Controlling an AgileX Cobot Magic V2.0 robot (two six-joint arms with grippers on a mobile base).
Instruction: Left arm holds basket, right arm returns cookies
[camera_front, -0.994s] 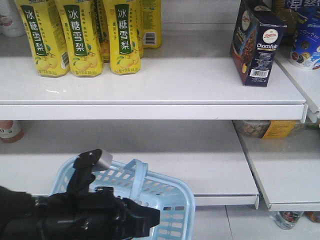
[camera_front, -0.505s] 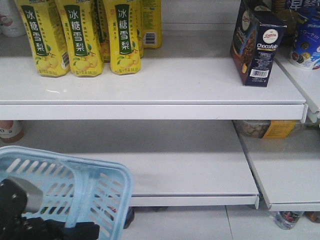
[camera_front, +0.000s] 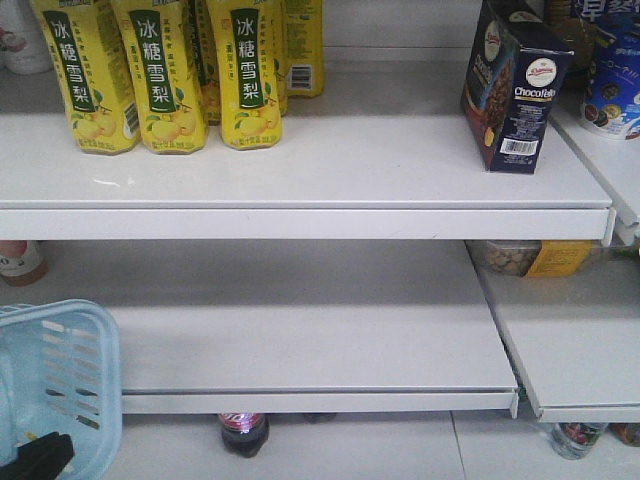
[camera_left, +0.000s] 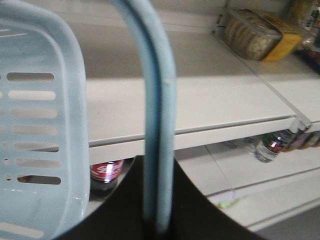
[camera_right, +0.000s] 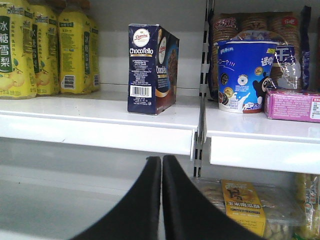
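The cookies (camera_front: 515, 85) are a dark blue Chocofello carton standing upright on the upper shelf, at its right end. In the right wrist view the cookies (camera_right: 150, 70) stand above and beyond my right gripper (camera_right: 161, 159), which is shut with nothing between its black fingers. The pale blue basket (camera_front: 55, 380) hangs at the lower left edge, with a black bit of the left arm (camera_front: 35, 462) below it. My left gripper (camera_left: 157, 167) is shut on the basket handle (camera_left: 155, 100), and the slotted basket wall (camera_left: 35, 125) lies to its left.
Yellow drink bottles (camera_front: 160, 70) fill the upper shelf's left. A cola bottle (camera_front: 243, 432) stands on the bottom shelf under the lower shelf (camera_front: 320, 340). Right of the divider are a blue cup (camera_right: 245, 75), a pink box (camera_right: 292, 104) and a yellow biscuit box (camera_right: 242, 205).
The basket and left arm have swung left and downward, mostly out of the front view. That uncovered the cola bottle under the lower shelf. The cookies have not moved.
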